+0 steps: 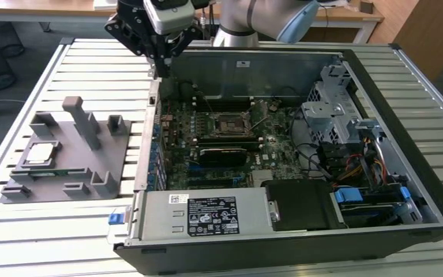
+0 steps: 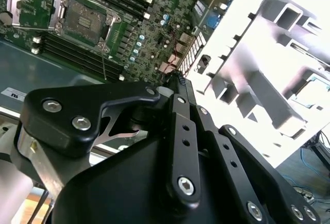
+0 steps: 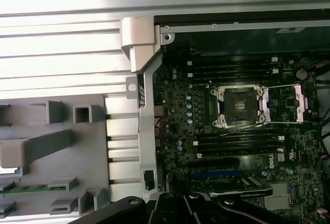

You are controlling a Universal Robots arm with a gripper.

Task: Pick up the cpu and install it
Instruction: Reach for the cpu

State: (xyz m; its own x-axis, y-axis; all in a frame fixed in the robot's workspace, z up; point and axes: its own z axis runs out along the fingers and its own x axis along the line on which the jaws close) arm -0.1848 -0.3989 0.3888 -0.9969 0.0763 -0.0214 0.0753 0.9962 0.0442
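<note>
The cpu, a small silver square, lies flat in a slot on the grey fixture at the exterior view's left, outside the computer case. The open black socket sits in the middle of the green motherboard, also seen in both wrist views with its metal frame flipped up. My gripper hangs above the case's back-left corner, well away from the cpu and higher than it. Its fingers meet at a point with nothing between them.
The open case lies on a slatted white table, with drive cages and cables at the exterior view's right and a power supply at the front. A green memory stick lies in the fixture beside the cpu.
</note>
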